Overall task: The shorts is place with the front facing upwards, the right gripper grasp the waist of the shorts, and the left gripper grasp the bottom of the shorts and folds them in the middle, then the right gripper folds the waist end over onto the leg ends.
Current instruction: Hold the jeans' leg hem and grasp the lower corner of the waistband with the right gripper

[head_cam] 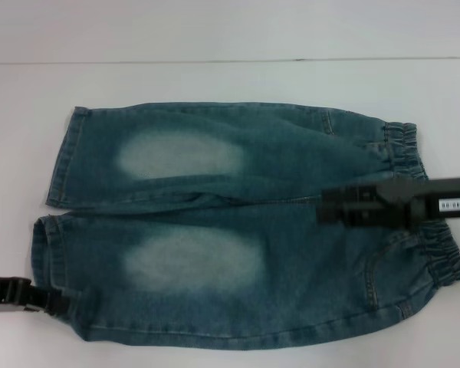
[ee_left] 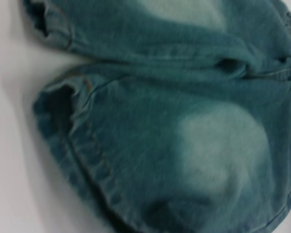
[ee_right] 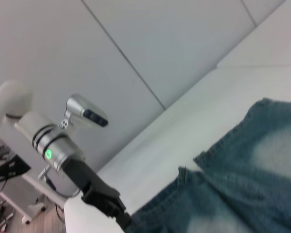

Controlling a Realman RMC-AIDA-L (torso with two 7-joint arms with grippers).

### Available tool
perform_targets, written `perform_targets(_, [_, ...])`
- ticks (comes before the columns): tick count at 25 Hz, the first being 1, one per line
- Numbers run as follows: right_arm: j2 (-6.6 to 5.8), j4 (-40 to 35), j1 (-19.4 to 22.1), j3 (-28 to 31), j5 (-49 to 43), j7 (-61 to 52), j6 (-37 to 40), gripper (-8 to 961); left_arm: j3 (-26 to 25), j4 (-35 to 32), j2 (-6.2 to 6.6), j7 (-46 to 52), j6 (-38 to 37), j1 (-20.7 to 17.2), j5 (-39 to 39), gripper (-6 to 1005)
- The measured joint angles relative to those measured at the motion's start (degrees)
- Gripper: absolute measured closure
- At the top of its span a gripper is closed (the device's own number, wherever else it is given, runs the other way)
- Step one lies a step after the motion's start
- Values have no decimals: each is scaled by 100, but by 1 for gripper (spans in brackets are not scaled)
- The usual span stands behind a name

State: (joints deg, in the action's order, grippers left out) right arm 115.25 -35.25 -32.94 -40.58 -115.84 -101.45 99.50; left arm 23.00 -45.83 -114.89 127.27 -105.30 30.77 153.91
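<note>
Faded blue denim shorts (head_cam: 238,230) with pale bleached patches on both legs, spread flat and front up on white table (head_cam: 215,77), elasticated waistband (head_cam: 414,199) at robot's right, two leg hems (head_cam: 54,192) at robot's left. Black right gripper (head_cam: 330,205) reaching in from right edge over middle of waist end, tip above crotch area between two legs; fingers too dark and foreshortened to tell whether apart or together, and contact with cloth equally unclear. Black left gripper (head_cam: 57,303) low at left edge, tip at hem corner of nearer leg, fingers closed on denim. Left wrist view filled by nearer leg opening (ee_left: 63,111), hem stitching and bleached patch (ee_left: 223,145) close up. Right wrist view looking across table to leg ends, left arm (ee_right: 63,155) with silver cuff and green light beyond table edge, gripper meeting denim at hem.
</note>
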Motion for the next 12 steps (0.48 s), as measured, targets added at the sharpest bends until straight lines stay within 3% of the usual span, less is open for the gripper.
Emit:
perform_targets(3, [-48, -26, -134, 63, 52, -354, -85, 319, -27, 1, -3, 39, 24, 51, -121, 972])
perform_targets(12, [-398, -271, -455, 116, 68, -1776, -231, 320, -37, -23, 42, 167, 353, 84, -567, 972])
